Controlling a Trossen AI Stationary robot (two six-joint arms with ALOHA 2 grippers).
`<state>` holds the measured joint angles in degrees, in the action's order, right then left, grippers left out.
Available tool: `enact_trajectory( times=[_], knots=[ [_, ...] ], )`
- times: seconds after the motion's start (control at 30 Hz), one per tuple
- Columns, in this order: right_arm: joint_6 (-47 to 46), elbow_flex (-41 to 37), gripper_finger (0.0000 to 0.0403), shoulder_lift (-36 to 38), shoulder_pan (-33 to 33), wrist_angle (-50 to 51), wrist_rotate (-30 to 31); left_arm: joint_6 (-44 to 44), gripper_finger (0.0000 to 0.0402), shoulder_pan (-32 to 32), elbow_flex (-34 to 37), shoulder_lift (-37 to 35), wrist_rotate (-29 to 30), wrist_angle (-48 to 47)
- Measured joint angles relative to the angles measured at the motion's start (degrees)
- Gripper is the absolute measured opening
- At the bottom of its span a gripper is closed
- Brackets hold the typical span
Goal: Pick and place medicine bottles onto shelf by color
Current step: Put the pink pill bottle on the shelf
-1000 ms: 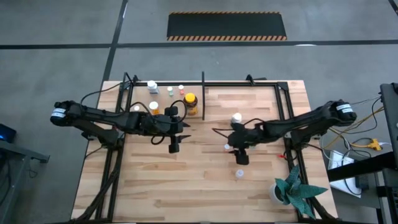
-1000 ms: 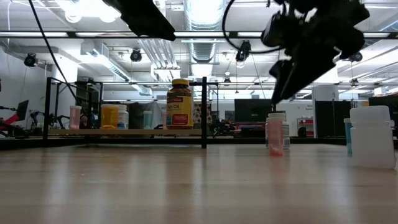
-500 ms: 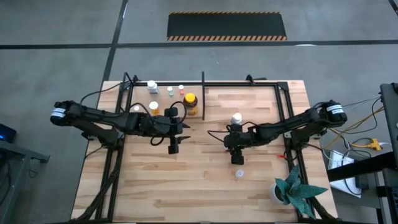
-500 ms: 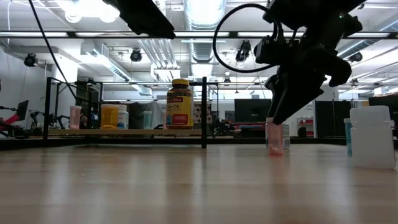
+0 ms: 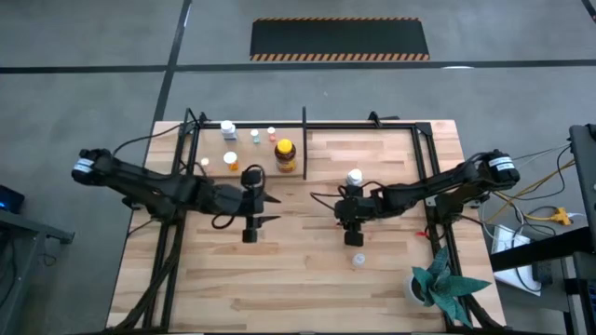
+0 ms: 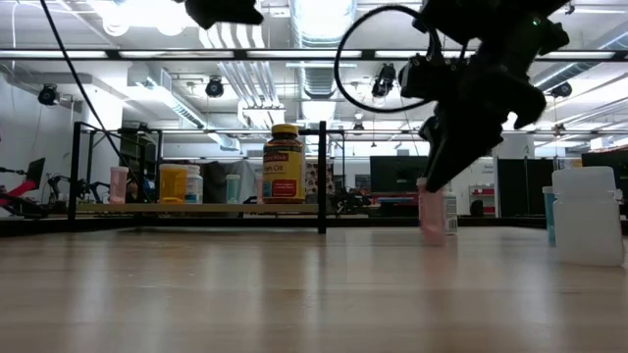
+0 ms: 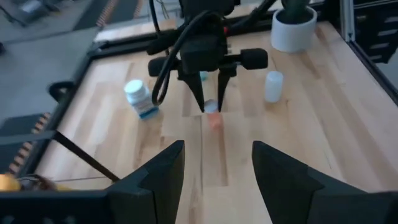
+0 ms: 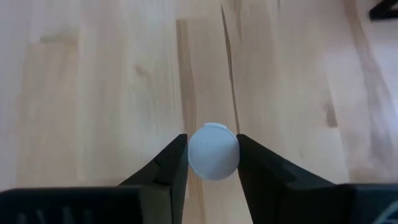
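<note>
A small pink bottle (image 6: 430, 211) with a white cap is standing upright on the table (image 5: 307, 279), right of the middle, and the right gripper (image 5: 343, 219) is coming down around it from above. In the right wrist view the round white cap (image 8: 213, 151) is sitting squarely between the two dark fingers (image 8: 168, 168), which are touching it or nearly so on either side; whether the grip is firm yet cannot be told. The bottle's base is appearing to rest on the wood in the low view.

The right arm is reaching in from the right edge of the table, stretched low, with its wrist bent so the gripper is pointing down. The left arm is reaching in from the left edge, and the left gripper (image 5: 250, 221) is hovering over the table near the middle, its fingers parted about halfway with nothing between them.

Just beyond the right gripper a white-capped bottle (image 5: 354, 177) is standing, and nearer, a pale one (image 5: 358, 260) is standing alone.

On the shelf (image 5: 304, 126) at the far side, left of its divider post, several small bottles (image 5: 227, 129) are lining up beside the amber jar (image 5: 285, 155).

The low view is showing the jar's yellow label and the bottles' side colours, which the high view is hiding. The left wrist view is showing the right gripper (image 7: 211, 107) straddling the pink bottle, and the potted plant (image 7: 292, 28) beyond.
</note>
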<state>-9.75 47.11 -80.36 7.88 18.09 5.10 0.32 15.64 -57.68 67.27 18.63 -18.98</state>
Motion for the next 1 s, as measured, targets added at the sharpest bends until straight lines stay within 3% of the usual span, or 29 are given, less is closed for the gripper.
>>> enact_trajectory(
  times=[0.2,0.47,0.7,0.83,1.0],
  knots=[
    [0.68,7.2,0.011,-0.54,0.0,4.95,-0.55,0.35,0.0171,5.15,2.03,-3.29,8.19,0.62],
    [6.01,20.76,0.0107,-2.32,-0.02,7.83,-0.3,3.93,0.0171,7.34,10.68,-12.7,17.93,7.52],
    [13.71,39.63,0.0107,-12.51,-1.24,16.37,0.85,16.02,0.0171,7.34,18.44,-20.66,18.86,22.25],
    [17.27,51.58,0.0107,-19.52,-4.02,20.7,-0.23,16.57,0.0171,7.36,21.59,-25.46,18.87,26.49],
    [21.44,65.37,0.0107,-28.25,-8.61,24.74,-6.43,16.52,0.0171,7.36,25.19,-30.58,18.91,26.95]
  ],
)
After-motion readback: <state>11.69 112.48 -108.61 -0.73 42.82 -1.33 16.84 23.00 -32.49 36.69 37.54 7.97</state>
